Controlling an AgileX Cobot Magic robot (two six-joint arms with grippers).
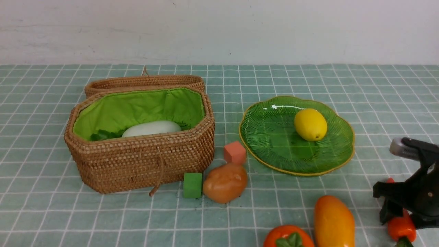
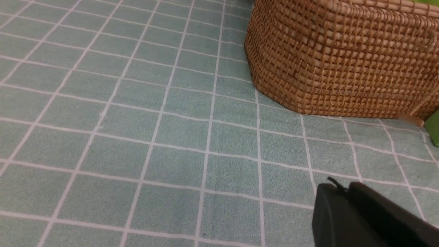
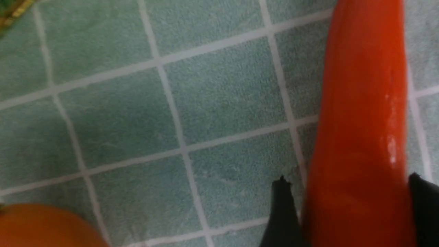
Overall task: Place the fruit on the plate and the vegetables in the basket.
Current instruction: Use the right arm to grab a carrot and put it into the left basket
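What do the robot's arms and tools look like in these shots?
Both tools are matte black. The left tool is thick, with rounded edges and a thin black whisker sticking out at its tip. The right tool looks angular and sits on a chunky black body, with a silver-grey cylinder mounted above it. No cables or markings are visible, and the arms themselves are mostly out of frame.

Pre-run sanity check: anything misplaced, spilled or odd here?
Nothing spilled or damaged. Only oddities: a small green cube and a salmon-pink cube, neither fruit nor vegetable, beside the brown potato by the woven wicker basket.
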